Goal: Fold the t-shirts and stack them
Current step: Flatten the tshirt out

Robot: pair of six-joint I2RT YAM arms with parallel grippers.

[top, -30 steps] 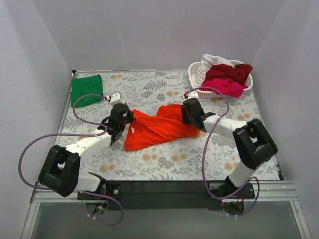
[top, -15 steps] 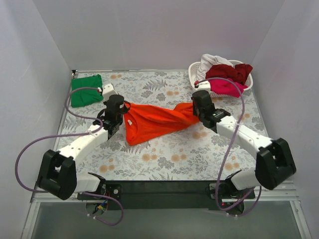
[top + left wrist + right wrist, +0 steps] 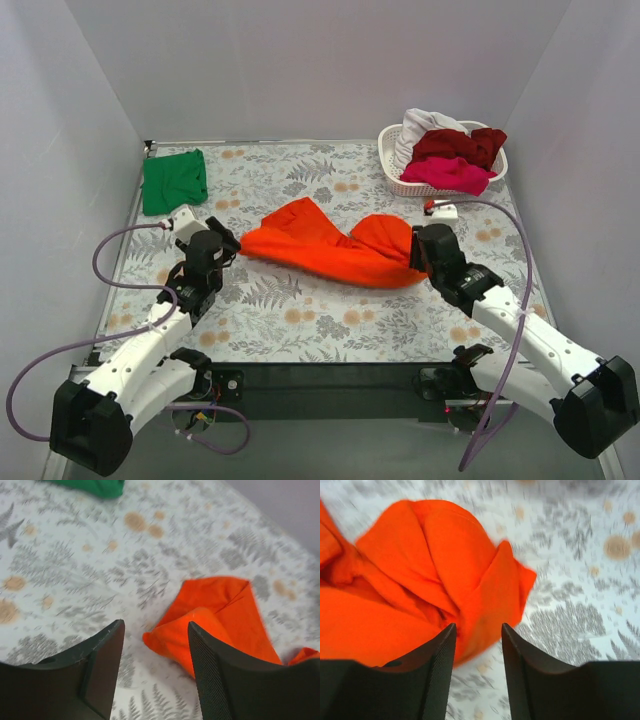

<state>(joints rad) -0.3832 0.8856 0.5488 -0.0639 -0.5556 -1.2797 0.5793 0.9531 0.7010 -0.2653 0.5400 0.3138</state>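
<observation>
orange shirt (image 3: 330, 250) mid-table | green shirt (image 3: 174, 181) far-left corner | basket (image 3: 420, 188) far-right

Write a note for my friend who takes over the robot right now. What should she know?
Left gripper: open, empty, by the left end of the orange-red t-shirt.
Right gripper: open, empty, by its right end.
That shirt lies crumpled mid-table, not folded.
Green t-shirt: folded, far left corner.
Dark red t-shirt, pink t-shirt, white t-shirt: heaped in the basket, far right.
Done: green one folded.
Left: fold the orange-red one, stack it on the green, then do the three from the basket.
</observation>
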